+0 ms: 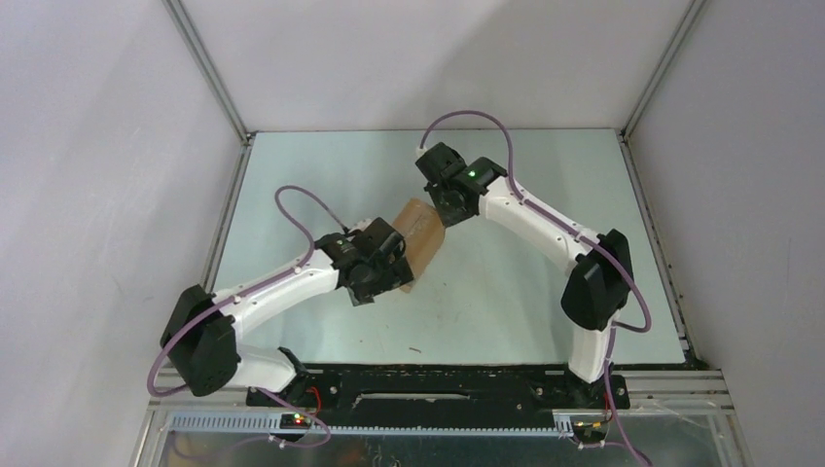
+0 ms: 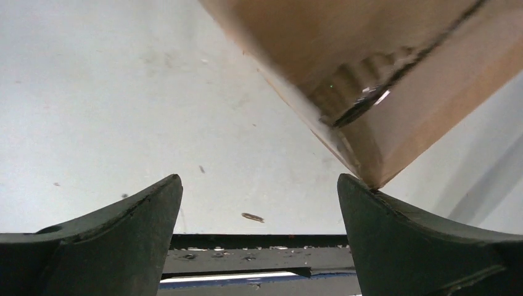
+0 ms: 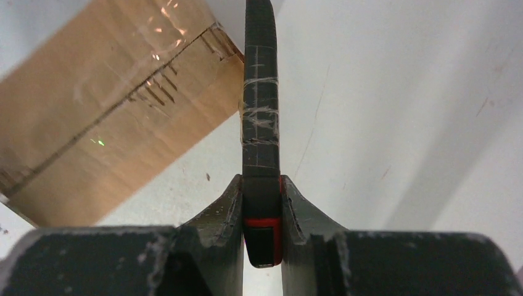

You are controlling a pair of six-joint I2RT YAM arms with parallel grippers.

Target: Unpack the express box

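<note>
The express box (image 1: 420, 236) is a small brown carton lying on the table between both arms. In the right wrist view it (image 3: 117, 117) fills the upper left, with clear tape over its centre seam. My right gripper (image 3: 261, 185) is shut on the slim red-and-black utility knife (image 3: 260, 117), whose far end reaches beside the box's far corner. My left gripper (image 2: 259, 191) is open and empty; the box's near corner (image 2: 395, 105) touches the tip of its right finger (image 2: 395, 228). In the top view the left gripper (image 1: 384, 263) sits at the box's near left end.
A small dark scrap (image 2: 252, 217) lies on the pale table (image 1: 506, 292) in front of the left gripper. The black base rail (image 1: 438, 389) runs along the near edge. Grey walls enclose the table on three sides.
</note>
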